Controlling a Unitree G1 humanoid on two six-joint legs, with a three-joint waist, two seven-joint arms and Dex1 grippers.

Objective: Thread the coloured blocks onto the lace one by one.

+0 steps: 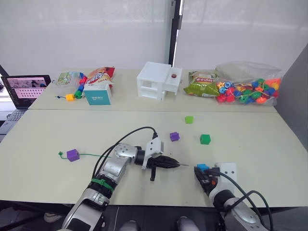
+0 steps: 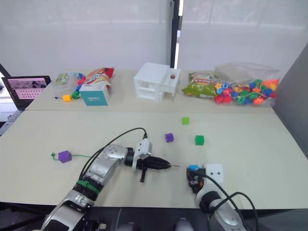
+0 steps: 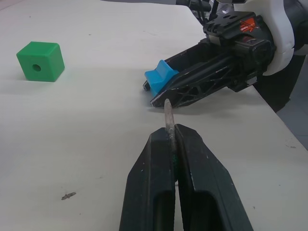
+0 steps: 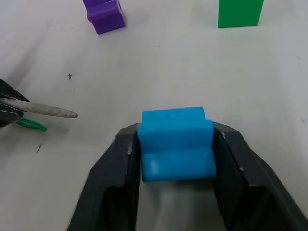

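Note:
My left gripper [image 1: 174, 164] is shut on the lace's silvery needle tip [image 3: 168, 114], which points at the blue block [image 1: 202, 167]. My right gripper [image 4: 176, 126] is shut on that blue block [image 4: 177, 144], low over the table's near edge, a short gap from the needle. The green lace [image 1: 91, 155] trails off to the left, where a purple block [image 1: 72, 155] sits on it beside the end knot. Loose on the table beyond the grippers lie a second purple block [image 1: 174, 136], a dark green block [image 1: 205, 139] and a light green block [image 1: 189, 119].
Along the table's far side stand a white drawer unit [image 1: 159, 81], snack bags [image 1: 202, 84], a clear bag of round beads [image 1: 248, 89], a teal box [image 1: 98, 94] and a short bead chain [image 1: 77, 91]. A laptop [image 1: 26, 89] sits far left.

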